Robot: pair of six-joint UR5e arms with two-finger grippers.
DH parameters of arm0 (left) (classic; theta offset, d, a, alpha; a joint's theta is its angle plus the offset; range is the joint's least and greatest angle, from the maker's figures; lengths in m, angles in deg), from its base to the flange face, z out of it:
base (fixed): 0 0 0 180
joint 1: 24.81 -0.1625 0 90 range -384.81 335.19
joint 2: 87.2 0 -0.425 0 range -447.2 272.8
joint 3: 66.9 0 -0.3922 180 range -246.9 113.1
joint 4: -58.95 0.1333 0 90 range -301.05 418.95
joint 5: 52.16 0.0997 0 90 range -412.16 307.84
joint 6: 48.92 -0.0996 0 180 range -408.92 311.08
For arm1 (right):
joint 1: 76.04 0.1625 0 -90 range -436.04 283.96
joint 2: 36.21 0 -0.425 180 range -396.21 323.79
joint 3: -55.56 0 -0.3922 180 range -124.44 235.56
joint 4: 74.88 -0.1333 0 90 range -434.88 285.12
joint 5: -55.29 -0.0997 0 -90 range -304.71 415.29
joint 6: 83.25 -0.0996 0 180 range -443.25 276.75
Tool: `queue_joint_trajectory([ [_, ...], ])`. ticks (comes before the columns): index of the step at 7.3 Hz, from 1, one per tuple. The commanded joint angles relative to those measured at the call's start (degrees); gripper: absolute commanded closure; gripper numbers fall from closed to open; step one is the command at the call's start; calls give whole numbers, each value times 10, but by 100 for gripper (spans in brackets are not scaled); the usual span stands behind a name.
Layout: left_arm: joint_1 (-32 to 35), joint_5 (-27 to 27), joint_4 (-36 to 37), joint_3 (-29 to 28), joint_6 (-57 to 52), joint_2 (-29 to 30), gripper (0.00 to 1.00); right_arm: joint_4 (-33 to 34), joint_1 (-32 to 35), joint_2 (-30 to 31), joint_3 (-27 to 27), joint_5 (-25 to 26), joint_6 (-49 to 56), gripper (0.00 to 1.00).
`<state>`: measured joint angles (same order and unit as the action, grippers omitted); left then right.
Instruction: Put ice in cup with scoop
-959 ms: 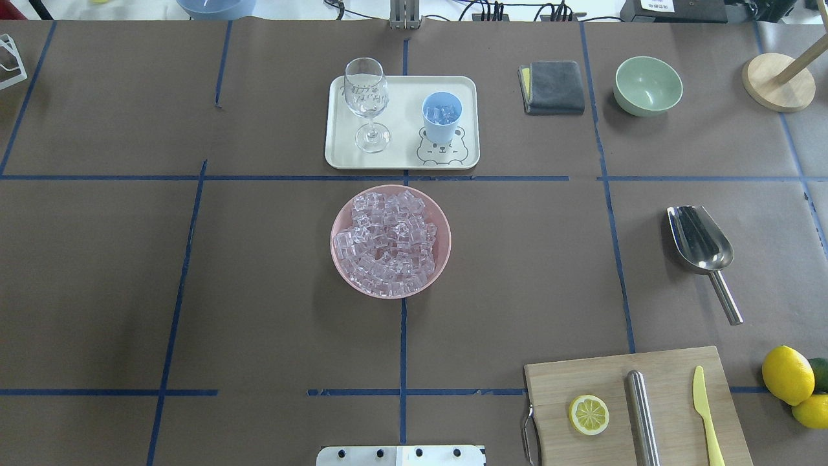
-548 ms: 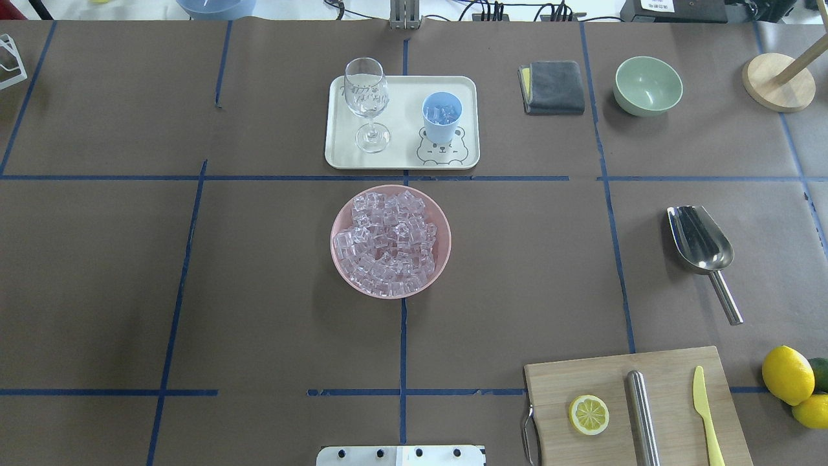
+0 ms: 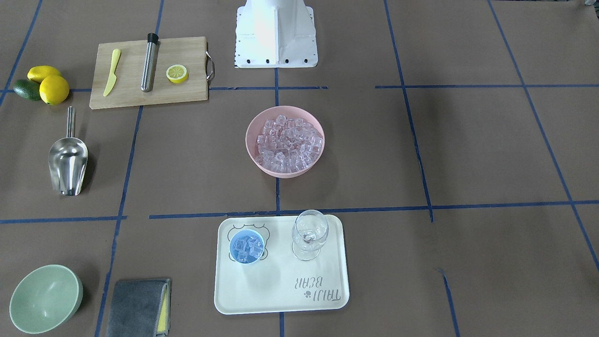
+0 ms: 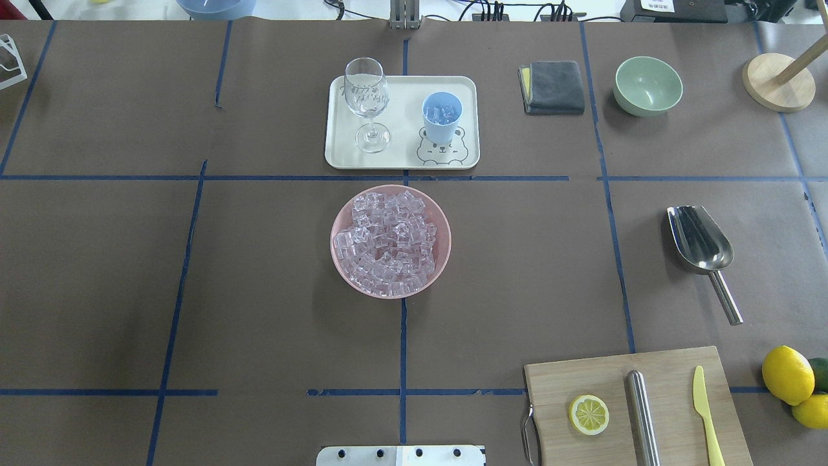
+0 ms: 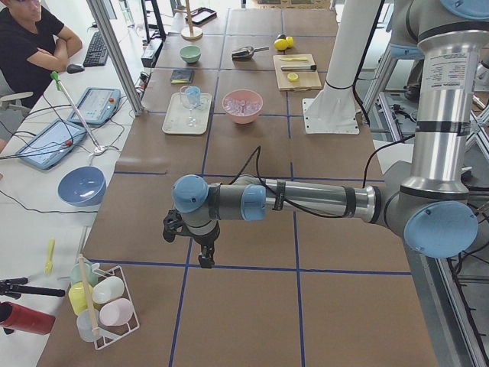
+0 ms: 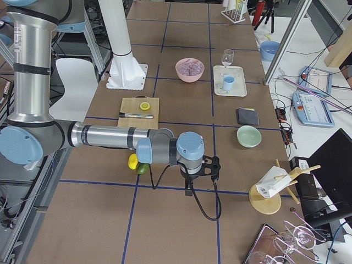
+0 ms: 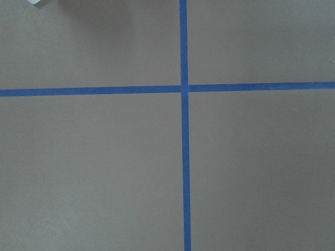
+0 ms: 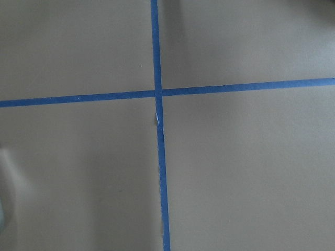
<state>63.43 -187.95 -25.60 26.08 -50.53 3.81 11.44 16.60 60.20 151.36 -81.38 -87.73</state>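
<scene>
Overhead: the cup (image 4: pixel 442 132), holding ice (image 4: pixel 388 243), stands on the tray (image 4: pixel 404 123) beside a wine glass (image 4: pixel 367 97). The bowl (image 4: pixel 446 241) heaped with more ice sits nearer. The scoop (image 4: pixel 700 243) lies well apart, beside the cutting board (image 4: pixel 556 382). Side views: the left gripper (image 5: pixel 187 243) and right gripper (image 6: pixel 201 177) hang over the table's ends, and I cannot tell how their jaws stand.

The ice (image 4: pixel 390 241) lies heaped in the bowl (image 3: pixel 283 171) straight ahead of me. Just beyond the bowl sits the tray (image 4: pixel 401 123), carrying the wine glass (image 4: pixel 367 97) on its left and the cup (image 4: pixel 442 120), cubes inside, on its right. Well right of the bowl lies the scoop (image 4: pixel 700 243), handle toward me. Nearer me and right of the bowl, the cutting board (image 4: pixel 563 378) bears a lemon half (image 4: pixel 588 415), a cylinder (image 4: pixel 642 414) and a knife (image 4: pixel 705 408).
</scene>
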Motion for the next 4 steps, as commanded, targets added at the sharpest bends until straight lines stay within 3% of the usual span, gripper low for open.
queue_joint_trajectory([
  [1, 0, 0, 0, 0, 0, 0, 0, -1, 0, 0, 0, 0, 1, 0],
  [4, 0, 0, 0, 0, -1, 0, 0, -2, 0, 5, -1, 0, 1, 0],
])
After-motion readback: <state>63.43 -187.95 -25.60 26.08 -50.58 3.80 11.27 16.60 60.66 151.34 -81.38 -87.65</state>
